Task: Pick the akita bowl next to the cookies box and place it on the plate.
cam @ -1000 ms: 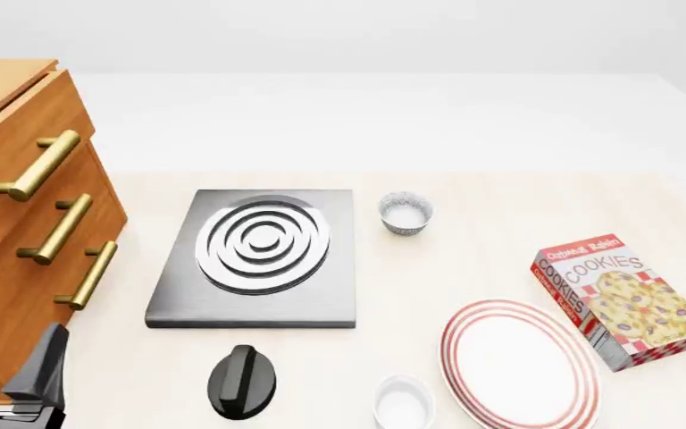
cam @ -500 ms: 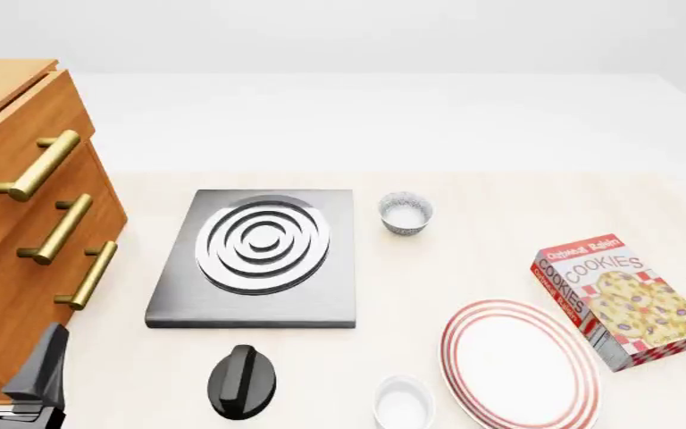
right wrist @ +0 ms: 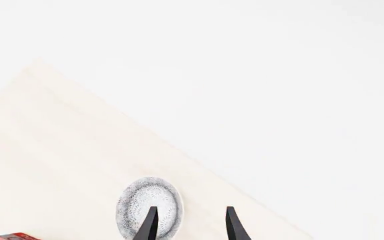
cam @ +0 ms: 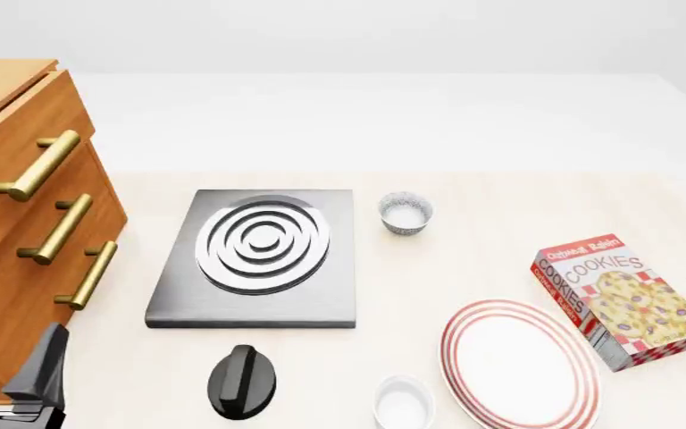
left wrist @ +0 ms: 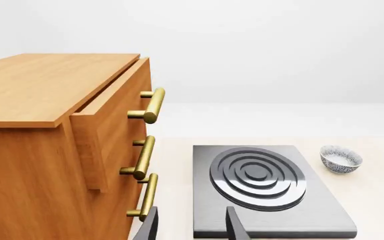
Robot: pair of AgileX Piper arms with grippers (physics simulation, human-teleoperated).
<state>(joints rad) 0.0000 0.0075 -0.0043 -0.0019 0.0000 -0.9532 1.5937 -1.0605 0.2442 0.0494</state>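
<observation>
The akita bowl (right wrist: 149, 207) lies just past the right claw's (right wrist: 189, 222) wide-spread, empty fingertips.

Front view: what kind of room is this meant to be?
Probably a simulated kitchen counter: a stove burner plate with its black knob, a wooden drawer cabinet with brass handles, plus a red-ringed plate and a cookies box.

High front view; two low wrist views

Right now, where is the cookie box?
In the front view the cookies box lies at the table's right side, just right of the red-ringed plate.
</observation>
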